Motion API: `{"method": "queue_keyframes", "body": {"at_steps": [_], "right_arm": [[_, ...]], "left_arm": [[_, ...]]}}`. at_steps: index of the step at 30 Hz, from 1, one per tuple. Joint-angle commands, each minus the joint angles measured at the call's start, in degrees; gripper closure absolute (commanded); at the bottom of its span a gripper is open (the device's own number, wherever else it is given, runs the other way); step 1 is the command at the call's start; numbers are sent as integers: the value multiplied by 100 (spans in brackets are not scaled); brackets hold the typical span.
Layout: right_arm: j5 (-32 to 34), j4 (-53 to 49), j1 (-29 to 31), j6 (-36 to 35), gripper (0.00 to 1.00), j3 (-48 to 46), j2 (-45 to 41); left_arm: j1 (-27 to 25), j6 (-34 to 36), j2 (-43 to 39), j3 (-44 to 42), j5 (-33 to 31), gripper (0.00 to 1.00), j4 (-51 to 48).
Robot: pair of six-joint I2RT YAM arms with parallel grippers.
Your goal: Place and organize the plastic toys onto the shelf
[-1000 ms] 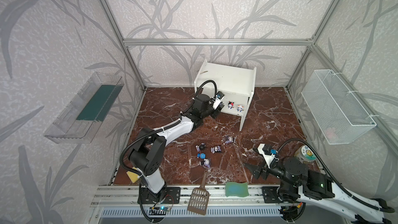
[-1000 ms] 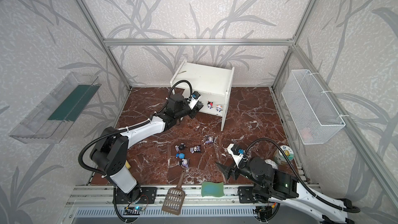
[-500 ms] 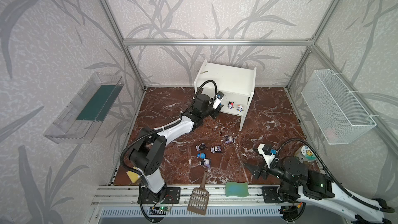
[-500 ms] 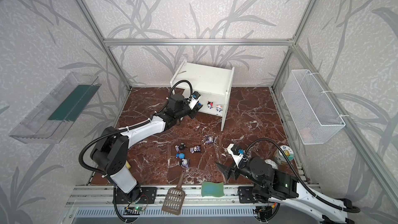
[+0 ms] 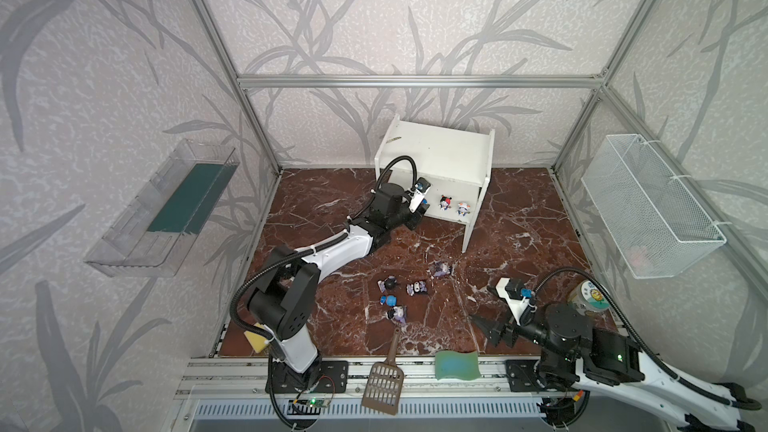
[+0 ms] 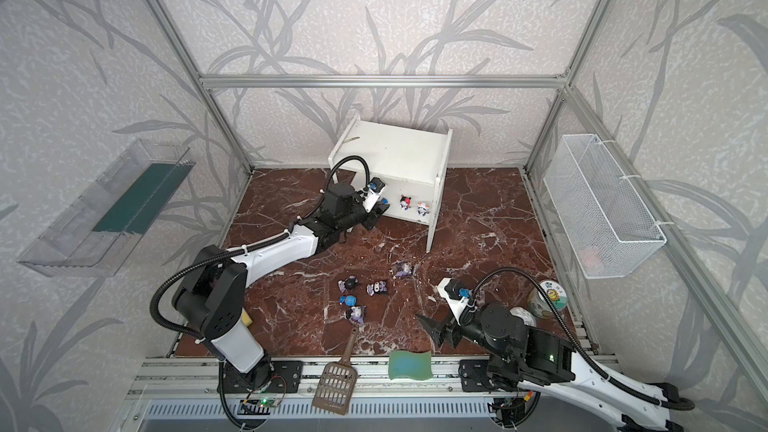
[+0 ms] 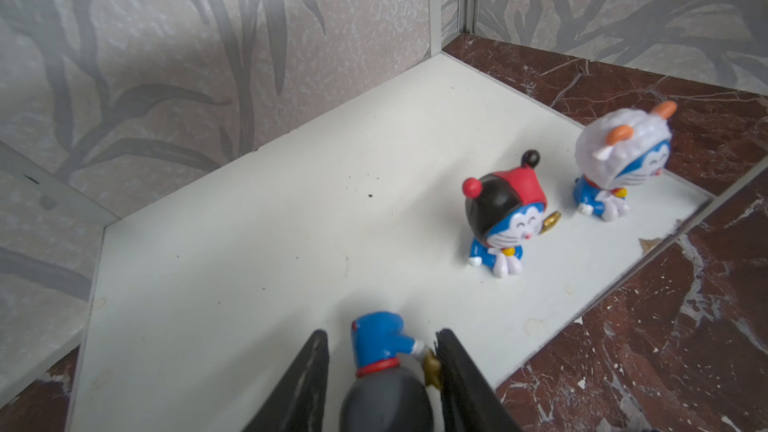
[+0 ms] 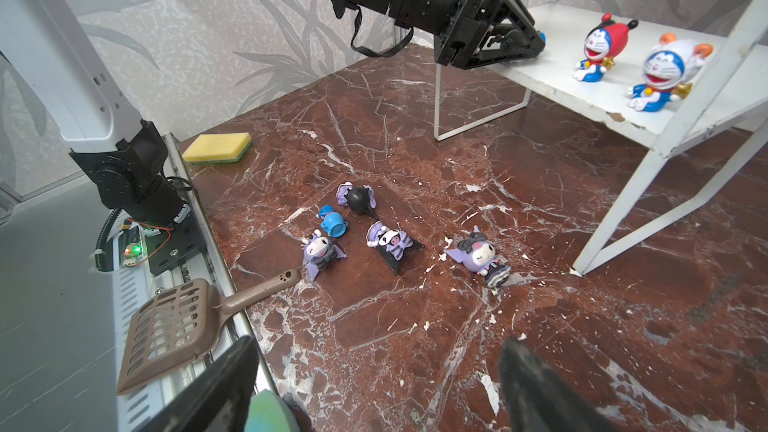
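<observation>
Marble-patterned surface [image 5: 519, 218] is carrying the white shelf [image 5: 440, 151] at its back, against the wall. Left fingers [image 5: 420, 210] are reaching onto the shelf's lower board, parted narrowly and around the grey-headed toy's head, not pinching it. Right fingers [image 5: 484, 328] are hovering spread wide and empty near the surface's front edge. Red-black-headed toy [image 7: 505, 209] and white-headed toy [image 7: 623, 147] are sitting upright on that lower board, while four purple toys [image 8: 320, 251] and a blue-headed toy [image 8: 334, 224] are lying on the surface before the shelf.

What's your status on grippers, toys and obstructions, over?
Left gripper around grey-headed toy at shelf lower board, grip unclear; right gripper open, empty. Five toys lie on floor. Nothing blocking shelf.
</observation>
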Motion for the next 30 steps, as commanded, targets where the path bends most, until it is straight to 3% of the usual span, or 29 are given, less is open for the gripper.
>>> {"method": "queue_keyframes", "body": {"at_steps": [1, 26, 30], "right_arm": [[-56, 194, 46, 56, 11, -52, -59], [-91, 230, 48, 88, 11, -88, -63], [-100, 223, 45, 100, 11, -88, -72]], "left_arm": [[37, 50, -210, -98, -148, 54, 33], [39, 145, -442, -441, -341, 52, 79], [47, 193, -422, -416, -327, 57, 84]]}}
